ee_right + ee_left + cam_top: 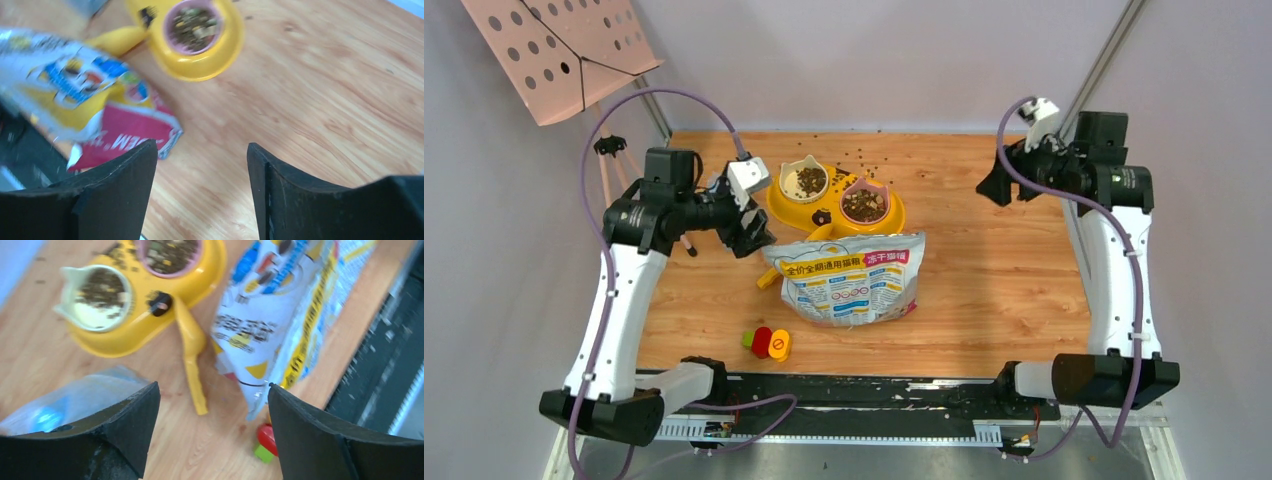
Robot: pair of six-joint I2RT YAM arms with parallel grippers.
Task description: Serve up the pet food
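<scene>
Pet food [811,181] in the yellow double bowl [895,216] (some seemingly loose behind); left gripper [212,390] and right gripper [201,145] agape, empty.

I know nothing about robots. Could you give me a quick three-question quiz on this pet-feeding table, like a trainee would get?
1. True or false: the white bowl and the pink bowl both hold pet food.
2. Where is the yellow scoop? A: in the pink bowl. B: on the table, beside the bag. C: in the left jaws.
3. What are the two arms' jaws holding?
Key: 1 true; 2 B; 3 nothing, both stand open.
</scene>
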